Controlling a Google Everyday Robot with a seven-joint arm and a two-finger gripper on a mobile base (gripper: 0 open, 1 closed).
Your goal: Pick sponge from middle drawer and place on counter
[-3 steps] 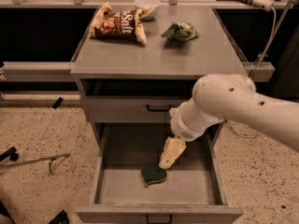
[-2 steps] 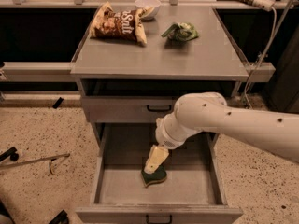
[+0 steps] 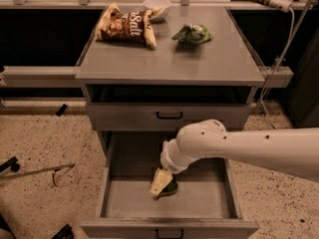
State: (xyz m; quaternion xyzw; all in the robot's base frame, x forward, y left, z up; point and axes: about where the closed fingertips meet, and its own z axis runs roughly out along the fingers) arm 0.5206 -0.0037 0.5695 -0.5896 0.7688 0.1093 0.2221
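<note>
Jaws of the gripper (image 3: 160, 184) are down at the sponge (image 3: 172, 187), but whether they are apart or already closed on it I cannot tell; the cream tip covers the left part of the sponge, and only its dark green right edge shows. One second ago the gripper hung to the right of the sponge and above it, clear of it; since then the arm has swung left and gone lower, and now the tip seems to touch it. The sponge lies at the same place as before, on the floor of the middle drawer (image 3: 204, 200), near the centre, so it is not lifted yet; I judge that the grasp is only starting, and the lift and the move up to the counter (image 3: 164, 63) remain. On the counter lies a brown chip bag (image 3: 124, 26); the word "Salt" can be read on it, the rest not.
</note>
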